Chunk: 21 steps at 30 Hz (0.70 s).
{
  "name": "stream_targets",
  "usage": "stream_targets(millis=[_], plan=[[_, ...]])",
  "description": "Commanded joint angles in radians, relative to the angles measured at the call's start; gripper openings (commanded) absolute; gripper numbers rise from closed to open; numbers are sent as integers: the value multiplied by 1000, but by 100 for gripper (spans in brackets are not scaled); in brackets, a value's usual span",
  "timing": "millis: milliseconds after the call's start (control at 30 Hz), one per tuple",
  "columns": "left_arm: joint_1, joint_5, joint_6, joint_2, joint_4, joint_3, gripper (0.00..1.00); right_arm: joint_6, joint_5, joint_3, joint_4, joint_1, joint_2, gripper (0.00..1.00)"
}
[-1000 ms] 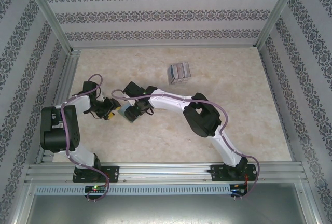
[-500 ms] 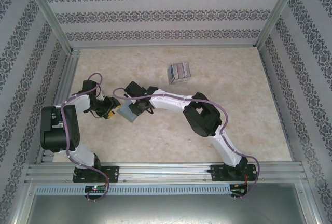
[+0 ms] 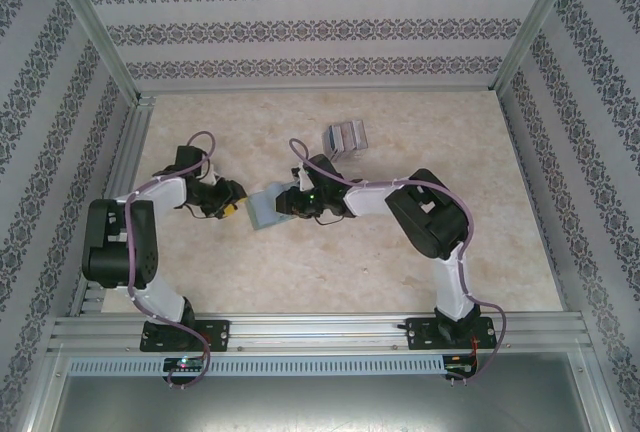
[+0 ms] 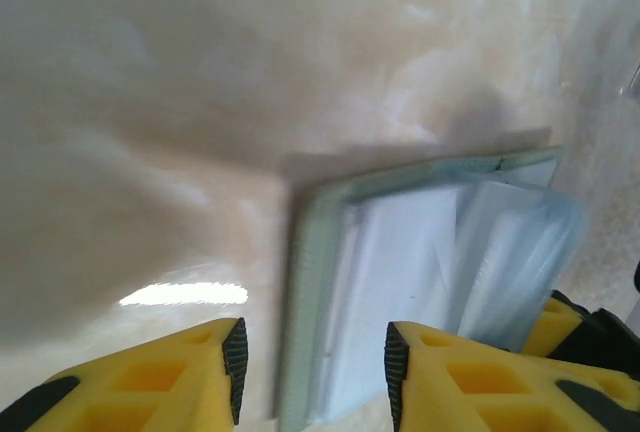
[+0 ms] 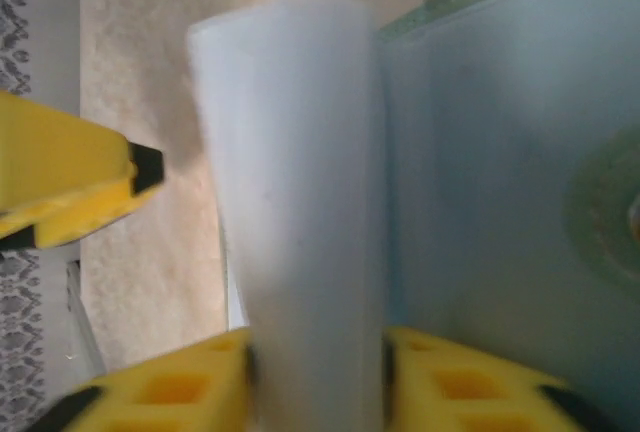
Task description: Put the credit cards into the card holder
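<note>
Grip on the card holder [image 3: 266, 208] belongs to the right end effector [image 5: 318, 352], pinched on one pale, limp-looking panel; the left end effector [image 4: 315, 344] stands parted at the holder's other edge, clamping nothing. Beyond the holder, well apart on the counter [image 3: 450, 152], lie the credit cards [image 3: 345, 139]: probably light, stiff and slick, best pinched across the bundle's flat faces.

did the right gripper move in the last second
Yes. The right gripper has shifted to the right in the top view, so its wrist now sits just below and left of the credit cards, which have stayed put.
</note>
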Motion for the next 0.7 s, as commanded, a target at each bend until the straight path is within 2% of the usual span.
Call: stream_targets(millis=[0, 200, 333, 667], plan=[[-47, 6, -6, 54, 34, 34, 42, 64, 32, -55, 23, 11, -13, 45], [-70, -40, 10, 114, 16, 53, 39, -66, 212, -48, -177, 29, -68, 57], [-70, -57, 27, 160, 11, 62, 37, -93, 248, -76, -207, 20, -122, 64], [-69, -62, 36, 233, 25, 75, 36, -111, 109, -69, -249, -30, -295, 70]])
